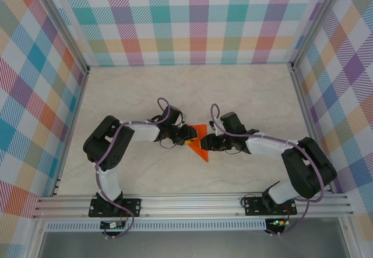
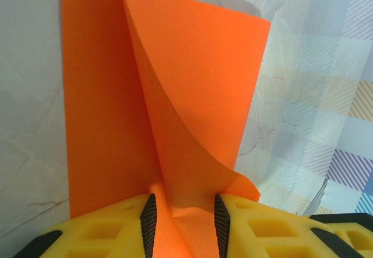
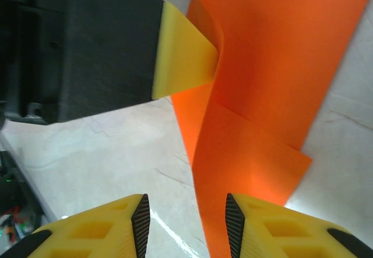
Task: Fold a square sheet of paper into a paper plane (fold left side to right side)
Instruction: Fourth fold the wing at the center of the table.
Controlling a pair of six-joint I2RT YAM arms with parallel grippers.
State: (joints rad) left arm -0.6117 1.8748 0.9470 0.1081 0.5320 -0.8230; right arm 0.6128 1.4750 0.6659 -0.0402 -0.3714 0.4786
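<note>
Left gripper (image 2: 182, 220) is part open around a raised, curling fold of the square sheet of paper (image 2: 192, 95), which is lying on the table (image 1: 145, 95) between both arms. Right gripper (image 3: 186, 226) is moving with jaws apart, holding nothing, the sheet brushing one pad (image 3: 234, 223). Risk: the curl is bulging unevenly, so flattening it now could set a skewed crease. Tugging could drag or tear the sheet.
</note>
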